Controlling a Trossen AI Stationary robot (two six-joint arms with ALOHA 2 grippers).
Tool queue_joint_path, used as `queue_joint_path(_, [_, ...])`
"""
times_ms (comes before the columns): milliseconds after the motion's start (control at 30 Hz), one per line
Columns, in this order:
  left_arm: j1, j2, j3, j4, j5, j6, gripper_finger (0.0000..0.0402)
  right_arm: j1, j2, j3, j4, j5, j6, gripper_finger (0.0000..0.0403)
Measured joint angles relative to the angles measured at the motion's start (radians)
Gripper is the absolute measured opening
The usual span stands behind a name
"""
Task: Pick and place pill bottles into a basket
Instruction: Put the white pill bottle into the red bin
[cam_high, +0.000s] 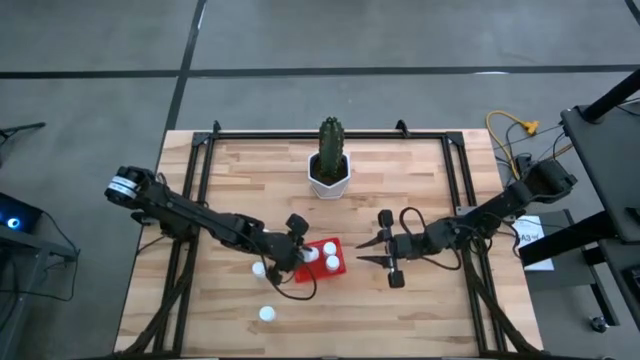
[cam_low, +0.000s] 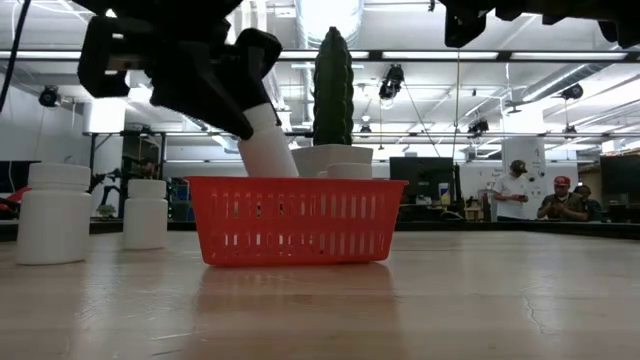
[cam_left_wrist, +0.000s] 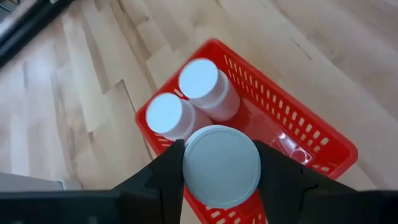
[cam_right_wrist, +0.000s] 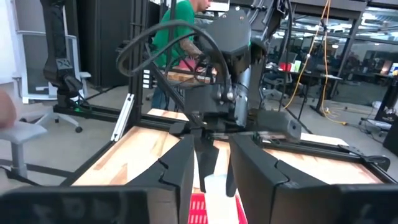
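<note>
Pill bottles are what we follow across the table, starting from the left. In the high view we see one loose bottle (cam_high: 267, 314) lying well out at about seven o'clock from the basket (cam_high: 322, 259), and a second loose bottle (cam_high: 259, 268) just off the basket's nine o'clock side. The low view shows these two standing upright on the wooden table (cam_high: 420, 300), clear of the red wall.

Next comes the left gripper (cam_left_wrist: 221, 167), which sits over the basket's nine o'clock end. Its fingers (cam_left_wrist: 165, 180) are clamped on either side of a held bottle (cam_left_wrist: 221, 165), whose white cap faces the left wrist camera. In the low view we see that bottle tilted, its lower end dipping behind the basket's rim, though we cannot tell whether it touches the floor of the basket.

Inside the basket we count two bottles (cam_left_wrist: 194, 99) already standing upright, touching each other, towards the end away from the gripper. Part of the basket floor remains bare beside them.

At twelve o'clock from the basket stands a cactus pot (cam_high: 329, 176), apart from it.

Further right, the right gripper (cam_high: 372, 250) hangs above the table at three o'clock from the basket, near it but not touching. Its fingers stand a little apart and grip nothing.
</note>
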Motion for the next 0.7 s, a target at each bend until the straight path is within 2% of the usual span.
queue_joint_path(400, [0.011, 0.107, 0.058, -0.008, 0.0, 0.005, 0.0144, 0.0, 0.0, 0.0, -0.003, 0.0, -0.001, 0.009])
queue_joint_path(700, [0.014, 0.125, 0.059, -0.014, 0.0, 0.009, 0.0144, 0.0, 0.0, 0.001, -0.005, 0.0, -0.001, 0.0082])
